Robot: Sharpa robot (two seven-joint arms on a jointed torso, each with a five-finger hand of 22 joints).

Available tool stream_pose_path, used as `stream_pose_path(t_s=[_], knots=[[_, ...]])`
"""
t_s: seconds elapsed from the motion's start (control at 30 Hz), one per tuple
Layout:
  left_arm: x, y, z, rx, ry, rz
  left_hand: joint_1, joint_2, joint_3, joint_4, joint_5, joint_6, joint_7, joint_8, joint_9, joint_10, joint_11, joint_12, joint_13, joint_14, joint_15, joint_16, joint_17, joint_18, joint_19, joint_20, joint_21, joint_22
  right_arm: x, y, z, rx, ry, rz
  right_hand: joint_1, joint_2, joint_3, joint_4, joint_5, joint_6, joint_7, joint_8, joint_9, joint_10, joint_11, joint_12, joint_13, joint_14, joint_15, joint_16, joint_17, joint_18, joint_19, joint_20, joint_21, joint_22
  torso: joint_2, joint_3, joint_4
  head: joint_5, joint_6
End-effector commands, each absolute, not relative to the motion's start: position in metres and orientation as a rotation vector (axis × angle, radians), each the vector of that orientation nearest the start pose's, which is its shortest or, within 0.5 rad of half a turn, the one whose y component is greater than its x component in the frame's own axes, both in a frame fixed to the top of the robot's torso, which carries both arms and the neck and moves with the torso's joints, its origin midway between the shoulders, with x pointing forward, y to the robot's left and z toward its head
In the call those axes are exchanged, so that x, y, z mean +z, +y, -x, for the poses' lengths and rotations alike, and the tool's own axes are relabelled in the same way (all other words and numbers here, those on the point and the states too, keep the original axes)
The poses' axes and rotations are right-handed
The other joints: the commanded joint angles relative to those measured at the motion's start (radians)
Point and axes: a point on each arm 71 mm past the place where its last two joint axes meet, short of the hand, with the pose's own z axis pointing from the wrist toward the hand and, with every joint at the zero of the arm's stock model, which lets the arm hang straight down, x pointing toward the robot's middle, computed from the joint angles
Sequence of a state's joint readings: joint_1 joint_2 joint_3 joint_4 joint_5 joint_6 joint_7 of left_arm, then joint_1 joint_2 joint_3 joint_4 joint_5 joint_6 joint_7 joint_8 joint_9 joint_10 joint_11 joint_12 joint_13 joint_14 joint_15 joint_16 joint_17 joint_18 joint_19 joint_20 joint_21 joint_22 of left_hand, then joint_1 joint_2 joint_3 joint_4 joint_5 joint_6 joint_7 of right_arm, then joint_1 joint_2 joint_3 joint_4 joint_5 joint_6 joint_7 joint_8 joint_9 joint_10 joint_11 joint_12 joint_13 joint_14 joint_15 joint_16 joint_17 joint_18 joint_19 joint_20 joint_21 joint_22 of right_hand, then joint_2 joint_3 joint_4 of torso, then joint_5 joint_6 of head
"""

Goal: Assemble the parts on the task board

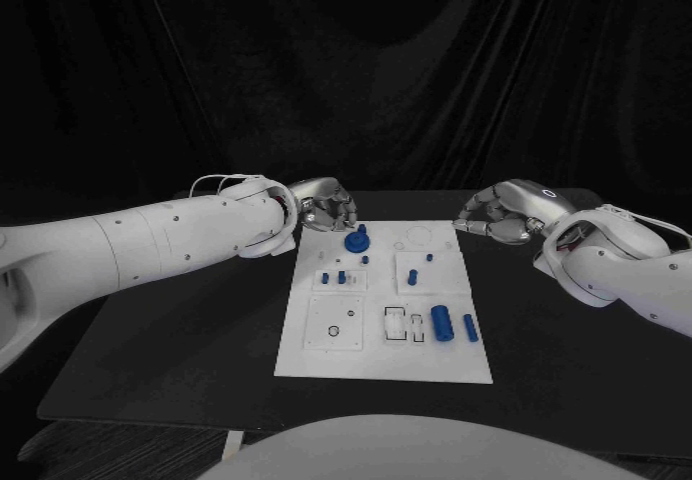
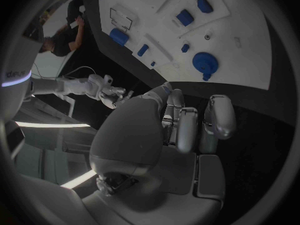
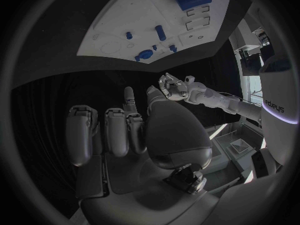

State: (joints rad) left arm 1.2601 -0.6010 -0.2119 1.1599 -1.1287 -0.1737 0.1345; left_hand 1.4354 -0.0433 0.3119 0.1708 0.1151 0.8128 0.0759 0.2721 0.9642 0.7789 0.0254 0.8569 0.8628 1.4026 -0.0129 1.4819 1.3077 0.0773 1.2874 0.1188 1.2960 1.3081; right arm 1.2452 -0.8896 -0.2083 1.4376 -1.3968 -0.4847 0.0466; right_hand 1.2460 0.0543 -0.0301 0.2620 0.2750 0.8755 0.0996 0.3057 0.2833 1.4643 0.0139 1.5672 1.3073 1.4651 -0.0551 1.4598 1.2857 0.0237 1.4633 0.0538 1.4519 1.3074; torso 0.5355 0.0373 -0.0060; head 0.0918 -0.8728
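Observation:
The white task board (image 1: 382,360) lies in the middle of the black table. A round blue part (image 1: 356,241) stands near its far edge, and small blue pegs (image 1: 336,277) stand in the middle row. A thick blue cylinder (image 1: 441,322) and a thinner one (image 1: 470,327) lie at the near right. My left hand (image 1: 326,208) hovers off the board's far left corner with its fingers curled in on nothing. My right hand (image 1: 498,215) hangs off the far right corner, also curled and holding nothing. The left wrist view shows my left hand (image 2: 181,130) short of the round blue part (image 2: 204,63).
Black table surface surrounds the board on all sides, and a dark curtain hangs behind it. In the right wrist view, my right hand (image 3: 125,135) is over bare table, short of the board (image 3: 150,15). My left hand (image 3: 174,87) is beyond it.

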Motion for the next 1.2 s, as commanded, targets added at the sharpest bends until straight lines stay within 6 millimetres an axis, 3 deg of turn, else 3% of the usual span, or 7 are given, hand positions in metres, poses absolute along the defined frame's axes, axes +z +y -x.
stream_pose_path(t_s=[0.03, 0.07, 0.17, 0.27, 0.37, 0.53, 1.2], knots=[[-0.236, 0.157, -0.519, -0.899, 1.712, -0.493, -0.033, -0.027, -0.008, 0.048, -0.039, -0.001, -0.009, -0.067, -0.093, -0.062, -0.003, -0.175, -0.133, -0.083, -0.009, -0.065, 0.028, -0.007, 0.006, 0.007, -0.004, 0.163, -0.214, -0.248, -0.482, 0.627, 1.596, 0.168, -0.005, 0.005, -0.002, 0.004, 0.006, 0.002, 0.003, -0.007, -0.001, 0.107, 0.008, 0.004, 0.263, 0.056, 0.007, -0.003, 0.001, 0.009, 0.05, 0.007, -0.002, 0.22, 0.0, 0.001, -0.0005, 0.0, 0.0], [-0.24, 0.154, -0.518, -0.891, 1.706, -0.534, -0.017, -0.036, -0.001, 0.051, -0.021, 0.016, -0.015, -0.116, -0.168, -0.07, -0.006, -0.273, -0.213, -0.061, -0.009, -0.063, 0.028, -0.009, 0.023, 0.011, 0.006, 0.168, -0.214, -0.248, -0.482, 0.628, 1.597, 0.169, -0.005, 0.005, -0.002, 0.004, 0.006, 0.002, 0.003, -0.007, -0.001, 0.107, 0.008, 0.004, 0.263, 0.056, 0.007, -0.003, 0.001, 0.009, 0.05, 0.007, -0.002, 0.22, 0.0, 0.0009, -0.0005, 0.0, 0.0], [-0.25, 0.146, -0.518, -0.843, 1.687, -0.631, 0.017, -0.063, 0.024, 0.032, 0.021, 0.017, -0.022, -0.211, -0.323, -0.087, -0.006, -0.454, -0.374, -0.035, -0.019, -0.066, 0.017, -0.013, 0.061, 0.009, 0.029, 0.176, -0.214, -0.248, -0.482, 0.629, 1.599, 0.17, -0.005, 0.005, -0.002, 0.004, 0.008, 0.002, 0.003, -0.007, -0.001, 0.107, 0.008, 0.004, 0.263, 0.056, 0.007, -0.003, 0.001, 0.009, 0.051, 0.007, -0.002, 0.22, 0.0, 0.0009, -0.0011, -0.001, 0.0], [-0.257, 0.141, -0.519, -0.778, 1.677, -0.682, 0.021, -0.075, 0.022, 0.006, 0.039, -0.001, -0.025, -0.211, -0.456, -0.052, -0.016, -0.537, -0.47, -0.035, -0.023, -0.089, -0.024, -0.014, 0.079, 0.002, 0.031, 0.178, -0.215, -0.247, -0.482, 0.629, 1.601, 0.171, -0.005, 0.005, -0.002, 0.004, 0.008, 0.002, 0.003, -0.007, -0.001, 0.107, 0.008, 0.004, 0.263, 0.056, 0.007, -0.003, 0.001, 0.009, 0.051, 0.007, -0.002, 0.22, 0.003, -0.0004, 0.0, -0.001, 0.0], [-0.263, 0.137, -0.521, -0.719, 1.679, -0.695, 0.026, -0.083, 0.018, -0.016, 0.053, -0.008, -0.032, -0.21, -0.511, -0.04, -0.025, -0.566, -0.506, -0.036, -0.029, -0.098, -0.042, -0.014, 0.084, -0.002, 0.03, 0.178, -0.215, -0.247, -0.482, 0.63, 1.603, 0.171, -0.005, 0.005, -0.002, 0.004, 0.008, 0.002, 0.003, -0.007, -0.001, 0.107, 0.008, 0.004, 0.263, 0.056, 0.007, -0.003, 0.001, 0.009, 0.051, 0.007, -0.002, 0.22, 0.003, -0.0018, 0.001, 0.001, 0.0], [-0.268, 0.132, -0.522, -0.654, 1.703, -0.686, 0.014, -0.081, 0.013, -0.028, 0.055, 0.016, -0.026, -0.207, -0.556, 0.017, -0.015, -0.564, -0.524, -0.025, -0.025, -0.093, -0.042, -0.019, 0.105, -0.006, 0.048, 0.185, -0.216, -0.247, -0.482, 0.631, 1.605, 0.172, -0.004, 0.006, -0.002, 0.004, 0.01, 0.003, 0.003, -0.007, -0.001, 0.107, 0.008, 0.004, 0.263, 0.056, 0.007, -0.003, 0.001, 0.009, 0.05, 0.007, -0.002, 0.22, 0.003, -0.0012, -0.0001, 0.001, 0.0], [-0.285, 0.123, -0.527, -0.574, 1.775, -0.664, -0.007, -0.078, 0.008, -0.041, 0.052, 0.057, -0.026, -0.2, -0.602, 0.059, -0.01, -0.573, -0.546, -0.039, -0.02, -0.104, -0.069, -0.016, 0.097, -0.009, 0.031, 0.181, -0.217, -0.249, -0.481, 0.629, 1.604, 0.169, -0.003, 0.006, -0.002, 0.004, 0.012, 0.003, 0.003, -0.007, -0.001, 0.107, 0.008, 0.004, 0.263, 0.056, 0.007, -0.003, 0.0, 0.009, 0.05, 0.007, -0.003, 0.22, 0.001, -0.0002, -0.0001, -0.003, 0.0]])
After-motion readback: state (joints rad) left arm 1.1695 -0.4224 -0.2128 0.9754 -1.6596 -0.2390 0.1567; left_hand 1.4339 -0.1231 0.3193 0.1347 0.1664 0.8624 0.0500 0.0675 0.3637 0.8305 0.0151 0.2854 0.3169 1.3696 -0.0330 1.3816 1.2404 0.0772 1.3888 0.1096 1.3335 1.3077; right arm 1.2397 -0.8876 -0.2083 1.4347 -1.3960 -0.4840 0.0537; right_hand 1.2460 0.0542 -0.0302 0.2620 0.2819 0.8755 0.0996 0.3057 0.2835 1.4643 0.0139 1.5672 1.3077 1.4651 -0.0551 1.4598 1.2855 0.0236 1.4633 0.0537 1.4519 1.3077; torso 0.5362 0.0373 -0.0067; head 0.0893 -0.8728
